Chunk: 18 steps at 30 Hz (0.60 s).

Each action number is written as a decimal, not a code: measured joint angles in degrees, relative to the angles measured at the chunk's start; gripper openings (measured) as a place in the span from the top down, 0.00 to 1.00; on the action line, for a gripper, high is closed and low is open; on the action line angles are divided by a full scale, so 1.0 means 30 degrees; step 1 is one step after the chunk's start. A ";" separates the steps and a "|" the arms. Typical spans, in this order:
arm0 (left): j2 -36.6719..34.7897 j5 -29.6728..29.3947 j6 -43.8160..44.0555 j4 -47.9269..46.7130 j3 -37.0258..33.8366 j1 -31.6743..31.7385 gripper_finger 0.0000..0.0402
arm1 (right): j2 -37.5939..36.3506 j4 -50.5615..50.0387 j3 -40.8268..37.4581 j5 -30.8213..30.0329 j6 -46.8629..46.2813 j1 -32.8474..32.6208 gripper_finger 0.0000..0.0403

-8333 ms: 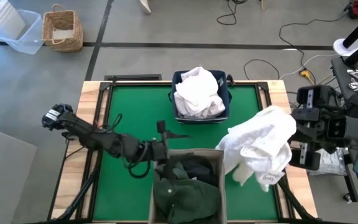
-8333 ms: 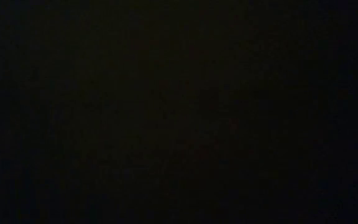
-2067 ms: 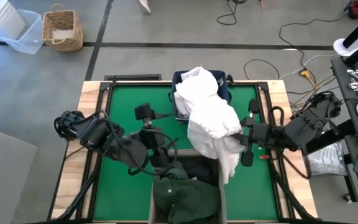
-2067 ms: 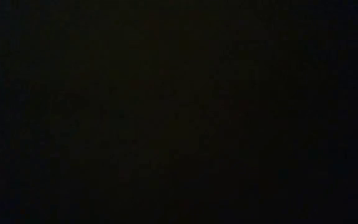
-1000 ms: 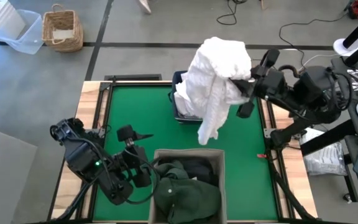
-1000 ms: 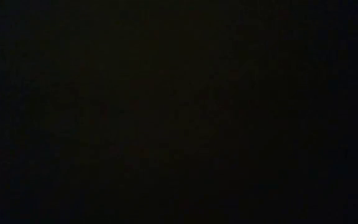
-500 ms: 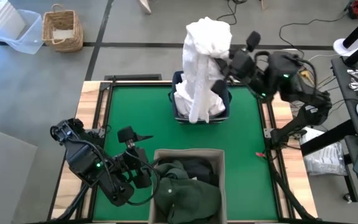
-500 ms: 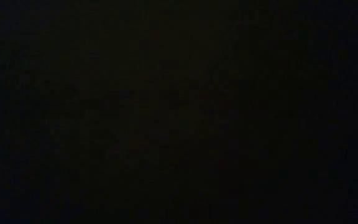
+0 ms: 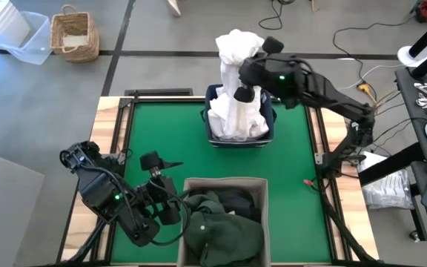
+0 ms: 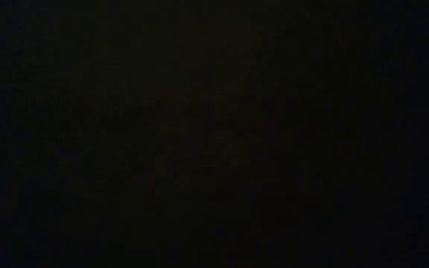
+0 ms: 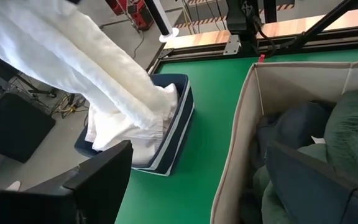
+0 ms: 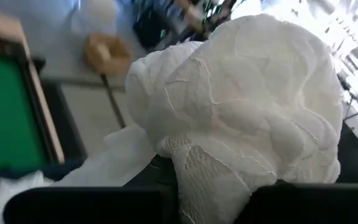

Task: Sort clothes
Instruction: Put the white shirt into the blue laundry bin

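Observation:
My right gripper (image 9: 245, 68) is shut on a white wrinkly garment (image 9: 237, 52), high over the navy blue bin (image 9: 269, 119) at the table's far middle. White clothes (image 9: 232, 122) fill that bin. The beige fabric bin (image 9: 199, 184) at the near edge holds dark green (image 9: 224, 233) and charcoal (image 9: 236, 199) clothes. My left gripper (image 9: 170, 185) hangs open beside the beige bin's left wall, holding nothing; its wrist view shows the navy bin (image 11: 176, 134) and the beige bin (image 11: 238, 134). My right gripper has a bunched upper part of the white garment (image 12: 229, 155), several layers that bulge over the fingers and hide the contact. The fingers come roughly level from the table's right. The garment hangs slack below, its lower end (image 9: 236, 111) lying on the white clothes in the navy bin.
The green mat (image 9: 161, 126) lies bare between the two bins. A wicker basket (image 9: 74, 33) and a clear plastic box (image 9: 21, 37) stand on the floor beyond the table's far left corner. Cables (image 9: 347, 44) lie on the floor at the far right. The low view is black.
My right gripper has swung toward the table's left and sunk a little, rolling as it went, carrying the white garment to over the navy bin. The garment's tail, which hung over the mat near the bin's front, now lies in the bin.

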<state>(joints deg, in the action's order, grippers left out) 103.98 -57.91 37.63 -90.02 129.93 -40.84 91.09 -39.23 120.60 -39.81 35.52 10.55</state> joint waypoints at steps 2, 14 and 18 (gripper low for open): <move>0.0000 0.0001 0.0000 0.0000 0.0000 0.0000 0.15 | 0.0277 -0.0994 0.0000 0.0011 -0.0102 0.0449 0.90; 0.0000 0.0060 0.0000 0.0000 0.0000 0.0000 0.15 | 0.1503 -0.4833 -0.0036 0.5191 -0.2882 0.2395 0.90; 0.0000 0.0345 0.0000 0.0000 -0.0110 0.0000 0.15 | 0.1737 -0.5439 -0.0073 0.6647 -0.3308 0.2903 0.90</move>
<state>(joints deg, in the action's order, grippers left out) 103.98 -56.88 37.63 -90.02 129.60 -40.84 96.31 -55.55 120.38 -19.87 25.60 19.26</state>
